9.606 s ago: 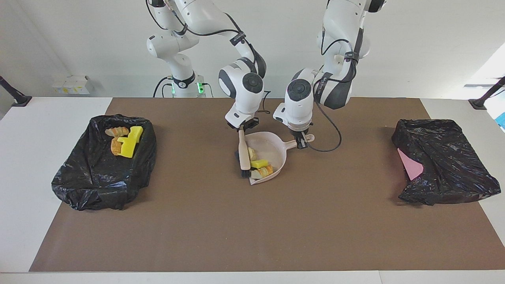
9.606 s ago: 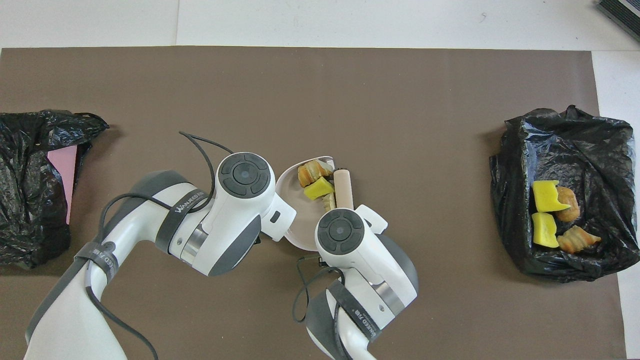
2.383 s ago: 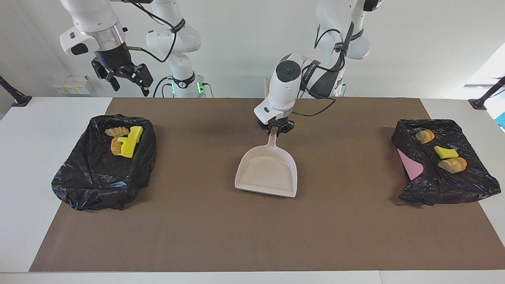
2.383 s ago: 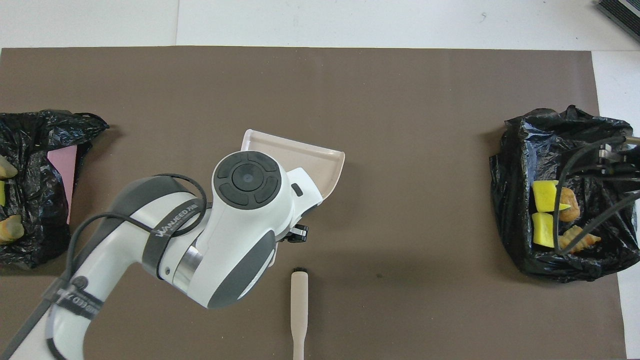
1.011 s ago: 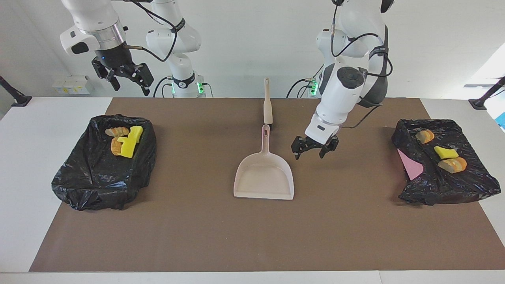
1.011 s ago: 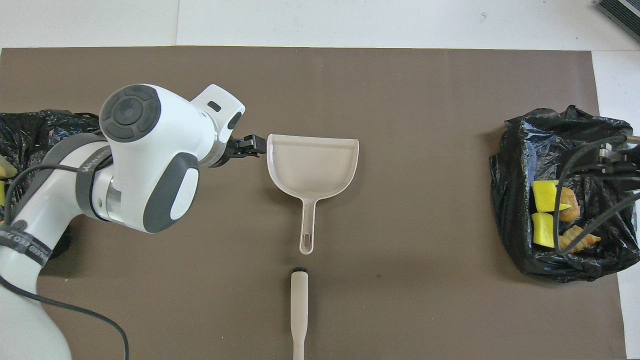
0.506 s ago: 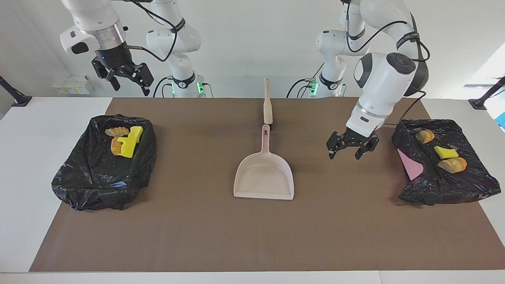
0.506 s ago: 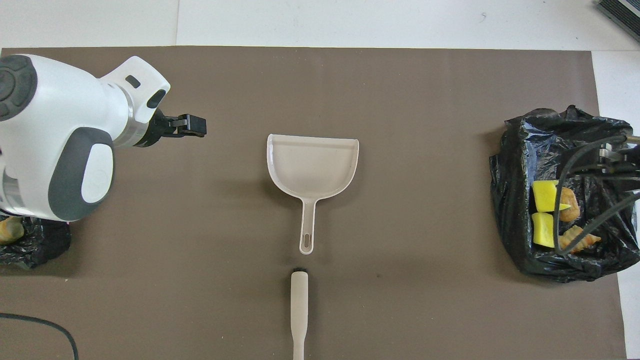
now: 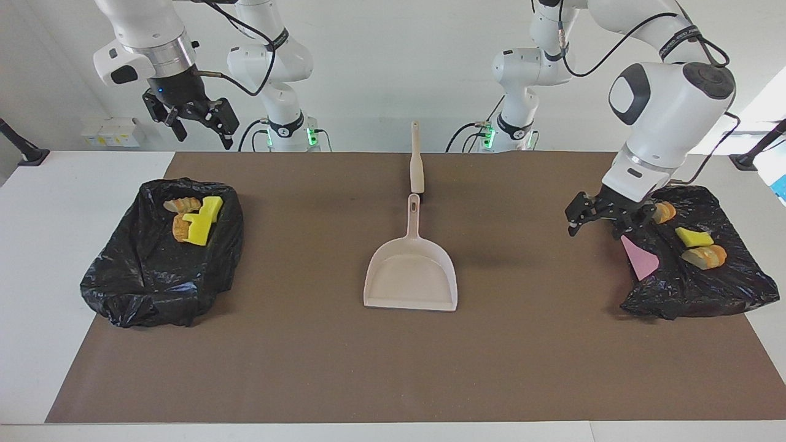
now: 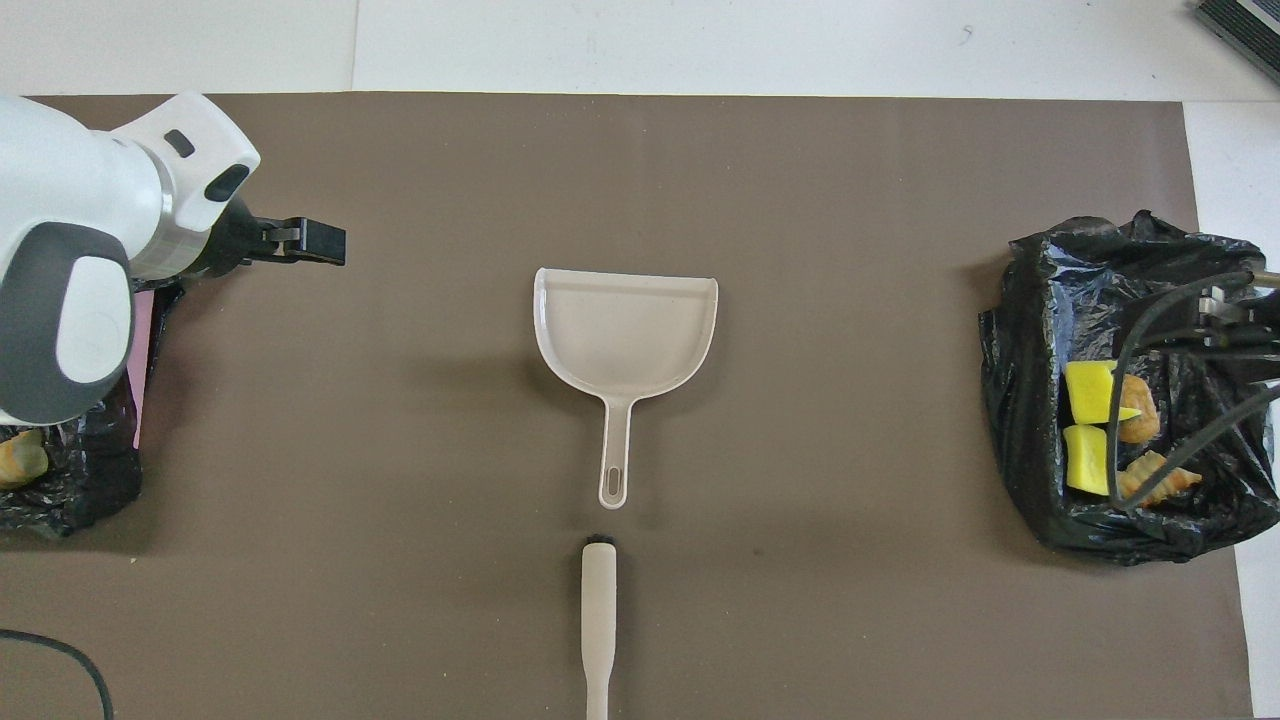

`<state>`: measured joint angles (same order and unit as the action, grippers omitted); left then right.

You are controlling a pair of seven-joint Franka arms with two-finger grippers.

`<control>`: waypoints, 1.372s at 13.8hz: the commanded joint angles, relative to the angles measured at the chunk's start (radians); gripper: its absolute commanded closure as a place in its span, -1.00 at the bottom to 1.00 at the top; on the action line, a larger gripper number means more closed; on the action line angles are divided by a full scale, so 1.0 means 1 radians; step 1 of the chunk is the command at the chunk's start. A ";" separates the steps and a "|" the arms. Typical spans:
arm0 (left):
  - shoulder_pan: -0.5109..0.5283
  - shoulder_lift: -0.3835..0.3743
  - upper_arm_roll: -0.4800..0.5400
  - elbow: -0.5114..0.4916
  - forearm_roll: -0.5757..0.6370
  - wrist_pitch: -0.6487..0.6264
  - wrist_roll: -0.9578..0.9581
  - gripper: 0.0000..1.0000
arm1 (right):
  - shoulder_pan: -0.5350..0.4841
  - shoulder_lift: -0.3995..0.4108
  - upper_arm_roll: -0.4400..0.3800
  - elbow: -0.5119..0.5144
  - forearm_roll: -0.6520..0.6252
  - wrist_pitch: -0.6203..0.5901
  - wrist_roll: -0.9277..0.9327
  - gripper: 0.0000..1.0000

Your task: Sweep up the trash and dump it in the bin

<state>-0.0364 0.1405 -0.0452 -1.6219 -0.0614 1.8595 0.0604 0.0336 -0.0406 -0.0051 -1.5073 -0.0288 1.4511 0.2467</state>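
**White table, brown mat, four things on the mat**

A white table (image 9: 37,258) carries a large brown mat (image 9: 393,362) over most of its top. On the mat's middle lies a beige dustpan (image 9: 411,276), and just beside its handle end, nearer to the robots, a beige brush (image 9: 417,161). A black bag-lined bin (image 9: 153,264) sits at the right arm's end, another black bag-lined bin (image 9: 700,288) at the left arm's end

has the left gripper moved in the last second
Yes. The left gripper has swung away from the dustpan toward the left arm's end of the table, and now hangs open at the edge of the black bag there.
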 commanded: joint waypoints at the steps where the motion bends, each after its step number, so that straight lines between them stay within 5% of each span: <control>1: 0.032 -0.045 -0.007 0.045 0.022 -0.133 0.018 -1.00 | -0.008 0.001 0.000 0.010 0.003 -0.008 -0.030 -1.00; 6: 0.055 -0.194 -0.009 0.042 0.044 -0.313 0.016 -1.00 | -0.008 0.001 -0.003 0.009 0.003 -0.009 -0.030 -1.00; 13: 0.047 -0.269 -0.015 -0.013 0.110 -0.384 0.021 -1.00 | -0.008 0.001 -0.004 0.009 0.003 -0.009 -0.032 -1.00; 19: 0.049 -0.181 -0.019 0.068 0.103 -0.384 0.032 -1.00 | -0.017 0.001 -0.004 0.009 0.003 -0.009 -0.032 -1.00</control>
<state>0.0076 -0.0850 -0.0596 -1.5953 0.0350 1.4786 0.0765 0.0314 -0.0406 -0.0111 -1.5073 -0.0288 1.4511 0.2467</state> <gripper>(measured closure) 0.000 0.000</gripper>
